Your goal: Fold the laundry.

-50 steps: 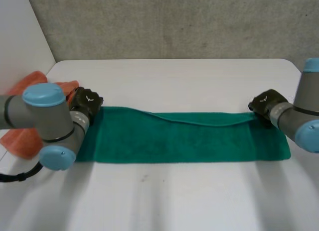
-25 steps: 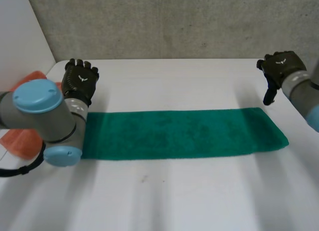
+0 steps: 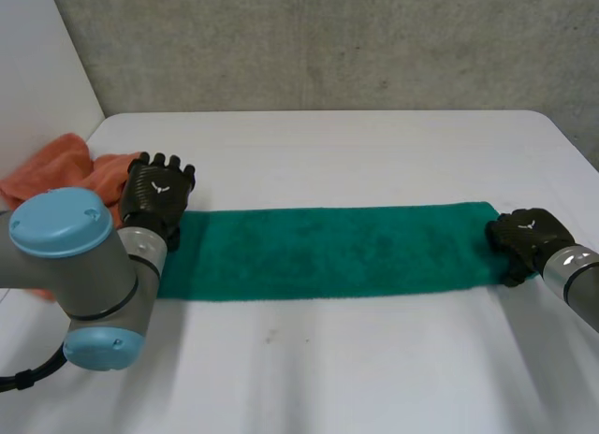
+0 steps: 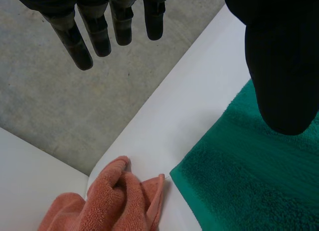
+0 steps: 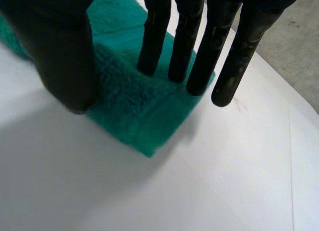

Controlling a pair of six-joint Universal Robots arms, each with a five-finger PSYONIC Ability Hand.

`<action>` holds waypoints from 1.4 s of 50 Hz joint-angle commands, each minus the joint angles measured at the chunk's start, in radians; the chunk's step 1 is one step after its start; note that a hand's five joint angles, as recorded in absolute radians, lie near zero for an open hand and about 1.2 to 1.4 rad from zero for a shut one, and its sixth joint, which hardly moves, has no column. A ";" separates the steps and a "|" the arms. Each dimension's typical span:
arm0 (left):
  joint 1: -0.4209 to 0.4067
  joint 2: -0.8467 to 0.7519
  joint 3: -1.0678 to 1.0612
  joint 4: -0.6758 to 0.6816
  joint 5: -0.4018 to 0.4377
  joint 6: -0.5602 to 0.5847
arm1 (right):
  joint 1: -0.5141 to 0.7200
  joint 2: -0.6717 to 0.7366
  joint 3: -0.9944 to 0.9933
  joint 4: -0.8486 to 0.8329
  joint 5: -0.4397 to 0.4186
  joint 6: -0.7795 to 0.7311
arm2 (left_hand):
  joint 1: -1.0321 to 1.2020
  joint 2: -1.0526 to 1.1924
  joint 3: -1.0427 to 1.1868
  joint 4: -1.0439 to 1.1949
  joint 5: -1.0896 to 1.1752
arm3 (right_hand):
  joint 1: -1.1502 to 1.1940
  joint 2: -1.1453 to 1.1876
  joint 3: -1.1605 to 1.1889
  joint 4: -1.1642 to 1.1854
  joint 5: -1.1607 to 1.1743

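A green towel (image 3: 328, 252), folded into a long strip, lies flat across the table (image 3: 356, 153). My left hand (image 3: 157, 193) hovers at the far corner of its left end. In the left wrist view its fingers (image 4: 79, 42) are straight and spread against the grey beyond the table, with the thumb above the towel (image 4: 249, 181), holding nothing. My right hand (image 3: 526, 242) rests on the towel's right end. There its straight fingers (image 5: 154, 37) press their tips into the pile of the towel (image 5: 129, 111), and the thumb stands at the near edge.
An orange cloth (image 3: 56, 167) lies bunched at the table's left edge, just beyond the towel's left corner (image 4: 109, 203). A white wall stands at the left and a grey floor lies beyond the far edge.
Both hands let go of the towel's far edge and lifted away. The towel settled flat. The right hand has come down onto the right end, and the left hand back near the left corner.
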 commanded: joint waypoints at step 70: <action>-0.246 -0.011 0.069 0.001 -0.007 -0.007 | 0.211 -0.116 0.141 0.059 -0.026 0.130 | -0.023 -0.029 -0.035 -0.029 -0.048 | -0.386 -0.506 -0.502 -0.502 -0.474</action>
